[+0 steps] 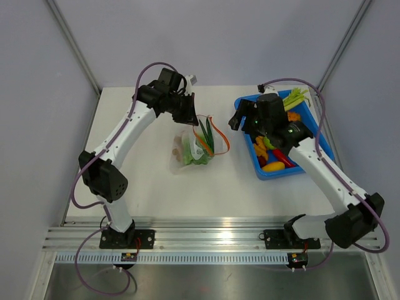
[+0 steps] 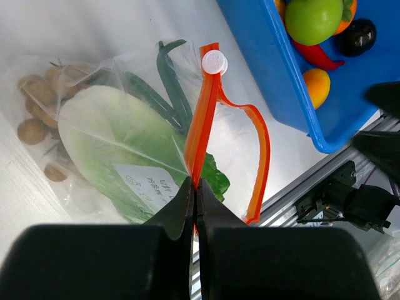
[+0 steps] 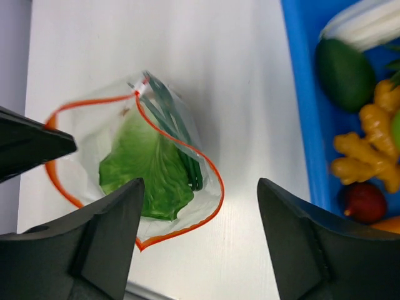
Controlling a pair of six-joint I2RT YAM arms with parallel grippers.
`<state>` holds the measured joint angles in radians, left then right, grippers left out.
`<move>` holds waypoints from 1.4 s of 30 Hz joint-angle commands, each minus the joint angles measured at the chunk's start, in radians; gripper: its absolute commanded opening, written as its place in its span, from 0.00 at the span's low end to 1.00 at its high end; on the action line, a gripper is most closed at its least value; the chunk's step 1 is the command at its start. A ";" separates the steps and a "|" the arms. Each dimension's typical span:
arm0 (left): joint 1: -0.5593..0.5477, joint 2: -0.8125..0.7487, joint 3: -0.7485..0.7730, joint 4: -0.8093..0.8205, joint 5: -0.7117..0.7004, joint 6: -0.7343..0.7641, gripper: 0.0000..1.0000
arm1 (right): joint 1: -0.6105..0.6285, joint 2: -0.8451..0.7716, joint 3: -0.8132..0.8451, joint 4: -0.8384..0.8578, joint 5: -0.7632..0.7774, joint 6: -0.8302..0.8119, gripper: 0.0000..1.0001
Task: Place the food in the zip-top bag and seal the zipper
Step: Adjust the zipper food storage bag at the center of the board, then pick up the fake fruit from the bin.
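zip-top bag [image 2: 134, 62] clear | zipper [image 2: 203, 112] orange-red | cabbage [image 2: 112, 144] pale green to white | ball cluster [image 2: 31, 125] brown | green onions [image 2: 169, 81] dark green | bin [image 2: 269, 75] blue | surface [image 3: 206, 56] white

Left arm [image 1: 128, 134] and right arm [image 1: 325, 172]: white links, black joints, purple cables [image 1: 76, 187]. Black wedge fingers [image 3: 300, 244]. Green dots [image 1: 289, 132] behind right gripper [image 3: 200, 184], LEDs probably.

the zip-top bag [image 1: 187, 150] is held up over mid-tabletop [image 1: 156, 187], left of the bin [image 1: 281, 175]. inside it, the cluster of balls [image 2: 34, 119] sits leftmost, then the cabbage [image 2: 119, 137], then the onion stalks [image 2: 169, 81]. the left gripper [image 2: 195, 194] meets the zipper [image 2: 203, 125] at the bag's far end. the right gripper [image 3: 200, 184] hangs between bag and bin.
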<state>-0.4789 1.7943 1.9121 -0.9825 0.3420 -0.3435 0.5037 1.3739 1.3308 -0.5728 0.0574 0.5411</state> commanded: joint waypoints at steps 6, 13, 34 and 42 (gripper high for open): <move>0.000 -0.061 -0.045 0.100 0.068 0.000 0.00 | -0.163 -0.053 -0.010 -0.073 0.291 -0.082 0.83; 0.000 -0.072 -0.033 0.113 0.095 -0.009 0.00 | -0.346 0.040 -0.090 -0.084 0.220 -0.107 0.91; -0.055 -0.056 0.014 0.217 0.247 -0.118 0.00 | -0.464 0.261 -0.131 0.090 -0.001 -0.199 0.99; -0.061 -0.016 0.038 0.243 0.215 -0.160 0.00 | -0.470 0.294 -0.140 0.117 -0.022 -0.199 0.90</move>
<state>-0.5411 1.7695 1.9011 -0.8280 0.5354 -0.4694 0.0414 1.6661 1.1851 -0.5041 0.0601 0.3557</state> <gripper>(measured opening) 0.005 0.918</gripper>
